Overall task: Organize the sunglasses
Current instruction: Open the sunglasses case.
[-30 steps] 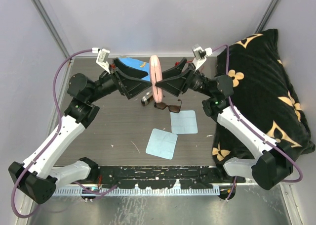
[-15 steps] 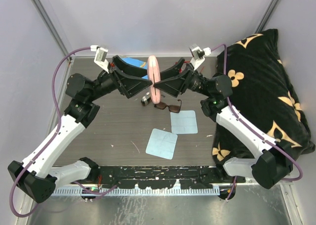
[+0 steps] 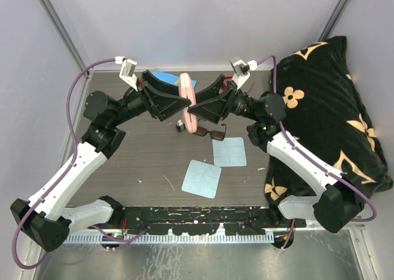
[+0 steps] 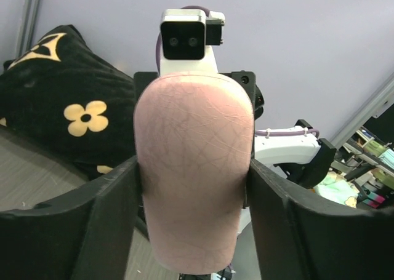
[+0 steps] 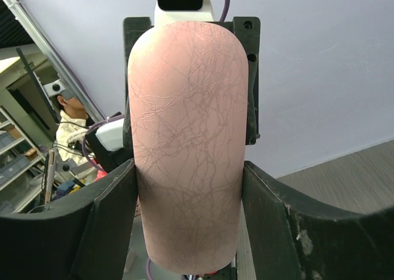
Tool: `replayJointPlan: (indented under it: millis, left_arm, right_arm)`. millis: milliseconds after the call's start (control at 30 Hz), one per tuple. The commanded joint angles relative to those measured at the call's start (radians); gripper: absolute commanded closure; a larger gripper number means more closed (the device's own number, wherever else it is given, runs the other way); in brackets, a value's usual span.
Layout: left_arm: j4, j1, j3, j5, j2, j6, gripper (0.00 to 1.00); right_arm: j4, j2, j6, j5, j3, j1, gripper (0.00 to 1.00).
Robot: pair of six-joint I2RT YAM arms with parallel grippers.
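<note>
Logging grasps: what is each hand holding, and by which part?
The pink case: the left hand and right hand each clamp it across its long edges, from opposite faces.

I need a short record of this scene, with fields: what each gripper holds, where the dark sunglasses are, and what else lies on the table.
left gripper: closed on the pink glasses case, from one side
right gripper: closed on the same case, from the opposite side
case position: held up above the table, on edge
dark sunglasses: on the table under the case, not gripped
cloths: light blue cloth and second light blue cloth, flat, nearer the arm bases
right of table: black cushion with gold flowers
</note>
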State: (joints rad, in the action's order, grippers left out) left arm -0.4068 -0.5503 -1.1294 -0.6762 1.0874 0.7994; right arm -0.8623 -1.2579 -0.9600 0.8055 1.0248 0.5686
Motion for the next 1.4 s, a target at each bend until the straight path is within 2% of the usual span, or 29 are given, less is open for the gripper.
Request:
replayJointPlan:
  millis: [0, 167, 200, 367, 467, 567, 767, 867, 933, 967, 1067, 1200, 1367]
  left_arm:
    - [-0.052, -0.005, -0.045, -0.007, -0.007, 0.001, 0.39]
    - [-0.029, -0.005, -0.049, -0.003, -0.014, -0.008, 0.59]
    - [0.032, -0.005, -0.061, 0.018, -0.025, -0.045, 0.66]
    - [0.269, -0.005, -0.108, 0.16, -0.06, -0.192, 0.73]
    - [0.385, -0.005, -0.143, 0.233, -0.064, -0.255, 0.76]
    - [0.46, -0.006, -0.174, 0.282, -0.056, -0.289, 0.76]
    - [0.556, -0.006, -0.204, 0.365, -0.056, -0.323, 0.61]
    - [0.599, -0.006, -0.21, 0.397, -0.064, -0.349, 0.46]
    - [0.614, -0.005, -0.208, 0.407, -0.072, -0.357, 0.28]
    - [0.619, -0.006, -0.206, 0.409, -0.075, -0.358, 0.22]
    - [0.636, -0.006, -0.205, 0.413, -0.088, -0.361, 0.1]
    - [0.699, -0.005, -0.211, 0.452, -0.12, -0.382, 0.02]
    - [0.902, -0.005, -0.245, 0.568, -0.165, -0.421, 0.02]
  right_arm:
    - [-0.064, 0.01, -0.012, -0.013, 0.055, 0.004, 0.99]
    - [-0.049, 0.009, -0.005, -0.023, 0.05, 0.004, 0.99]
    - [0.037, 0.019, 0.051, -0.044, 0.057, 0.004, 0.99]
    - [0.468, 0.07, 0.281, -0.247, 0.113, 0.003, 0.99]
    - [0.604, 0.085, 0.345, -0.363, 0.134, 0.004, 0.99]
    - [0.67, 0.086, 0.363, -0.428, 0.151, 0.004, 0.99]
    - [0.793, 0.076, 0.404, -0.52, 0.2, 0.011, 0.99]
    - [0.806, 0.088, 0.413, -0.53, 0.199, 0.011, 0.99]
    - [0.778, 0.097, 0.409, -0.496, 0.187, 0.011, 0.99]
    - [0.753, 0.098, 0.401, -0.458, 0.179, 0.011, 0.99]
    - [0.679, 0.1, 0.37, -0.383, 0.154, 0.01, 0.99]
    - [0.676, 0.108, 0.37, -0.389, 0.136, 0.01, 0.99]
    - [0.85, 0.098, 0.523, -0.478, 0.161, 0.015, 0.99]
